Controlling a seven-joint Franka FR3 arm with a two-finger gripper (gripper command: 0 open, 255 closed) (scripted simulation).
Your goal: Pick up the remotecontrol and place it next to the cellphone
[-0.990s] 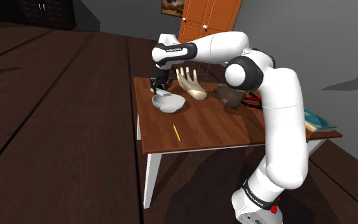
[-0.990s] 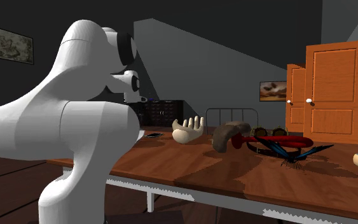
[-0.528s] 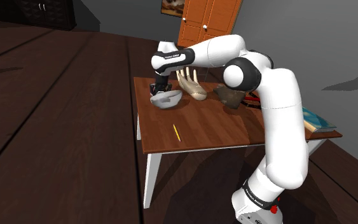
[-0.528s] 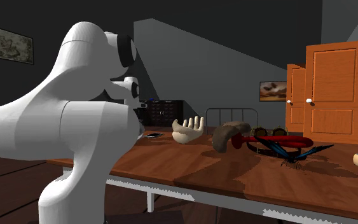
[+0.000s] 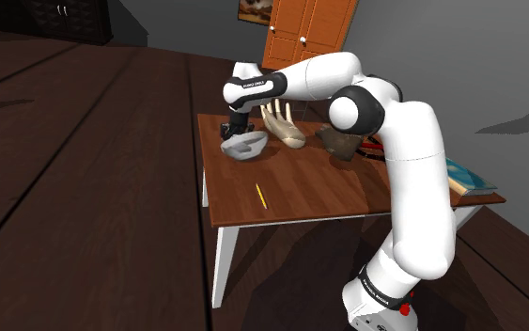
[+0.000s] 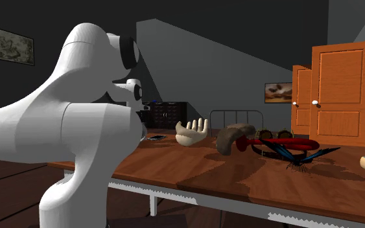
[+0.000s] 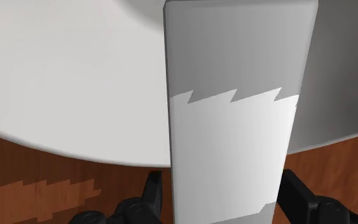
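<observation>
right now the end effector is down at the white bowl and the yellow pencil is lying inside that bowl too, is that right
Not quite. The yellow pencil is not inside the white bowl. It lies on the bare top of the table, well apart from the bowl, as the shoulder view shows. The end effector is down at the white bowl, as you said.

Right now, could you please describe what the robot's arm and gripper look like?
The robot's arm is glossy white with rounded links and dark joint caps. Small white lettering marks the wrist and base links, and red accents show at the base. The gripper is all black with two blocky fingers.
</observation>
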